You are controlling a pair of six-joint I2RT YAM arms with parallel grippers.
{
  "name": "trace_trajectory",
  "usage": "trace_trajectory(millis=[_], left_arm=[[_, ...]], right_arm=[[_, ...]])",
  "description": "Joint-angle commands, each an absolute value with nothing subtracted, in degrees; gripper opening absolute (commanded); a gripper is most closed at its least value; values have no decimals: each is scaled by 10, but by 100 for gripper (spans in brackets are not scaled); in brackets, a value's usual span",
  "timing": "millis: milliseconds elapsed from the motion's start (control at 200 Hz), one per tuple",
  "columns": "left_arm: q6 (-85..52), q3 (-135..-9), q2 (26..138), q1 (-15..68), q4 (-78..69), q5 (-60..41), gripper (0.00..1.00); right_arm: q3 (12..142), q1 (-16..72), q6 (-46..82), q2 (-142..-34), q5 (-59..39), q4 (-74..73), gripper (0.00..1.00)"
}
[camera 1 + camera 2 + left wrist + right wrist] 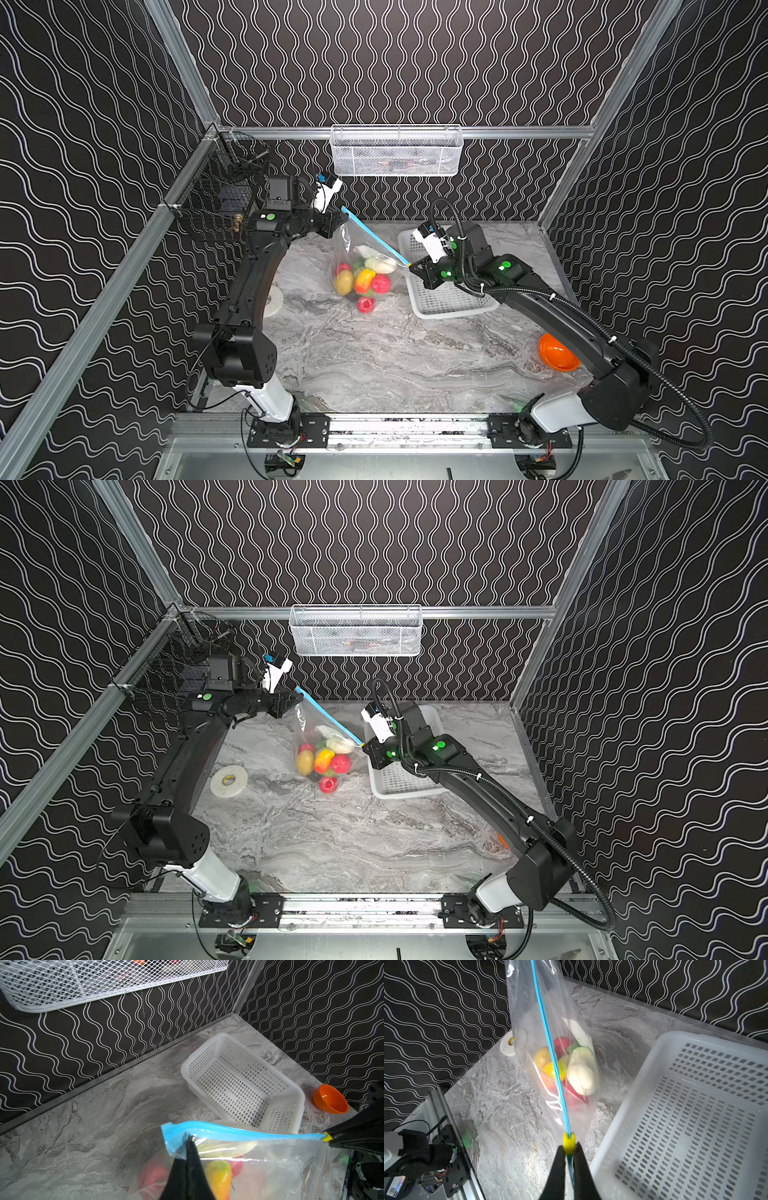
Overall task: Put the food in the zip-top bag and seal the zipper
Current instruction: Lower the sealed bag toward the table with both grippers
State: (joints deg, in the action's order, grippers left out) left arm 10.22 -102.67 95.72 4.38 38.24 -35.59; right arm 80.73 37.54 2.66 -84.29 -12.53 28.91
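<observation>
So the zip-top bag [348, 246] is strung up in the middle of both top views, a bit above centre, hanging over the marble table [374, 365]. It's clear and crinkly. The zipper [375, 236] runs as a blue strip slanting from the upper left down to the lower right. In the right wrist view that strip looks like one thin line, with the little yellow slider [569, 1141] sitting at the bottom end.

All the food [363, 280] is piled in the sagging bottom of the bag. Going left to right there's a yellow potato [344, 282], an orange-yellow pepper [365, 280] and a red round [380, 284]. A white radish [380, 264] lies on top and another red one [365, 304] is lowest. I can't tell if the bottom of the bag actually rests on the table.

Jaws now. The left gripper [344, 217] is clamped tight on the upper-left corner of the bag just under the blue strip, pinching the plastic. The right gripper [413, 269] is closed down on the lower-right end of the strip, right behind the slider, with its fingertips [560, 1153] touching the slider.

Further right, a white perforated basket [440, 313] sits under the right arm. An orange bowl [557, 355] is down at the lower right.
</observation>
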Motion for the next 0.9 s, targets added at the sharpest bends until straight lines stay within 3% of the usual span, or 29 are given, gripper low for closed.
trace_trajectory(millis=[0, 606, 891], left_arm=[[88, -1031, 956, 40, 338, -333, 0], [-8, -1038, 922, 40, 365, -309, 0], [-71, -995, 848, 40, 361, -278, 0]], right_arm=[[800, 376, 41, -833, -101, 321, 5], [881, 376, 102, -841, -106, 282, 0], [898, 388, 129, -827, -135, 262, 0]])
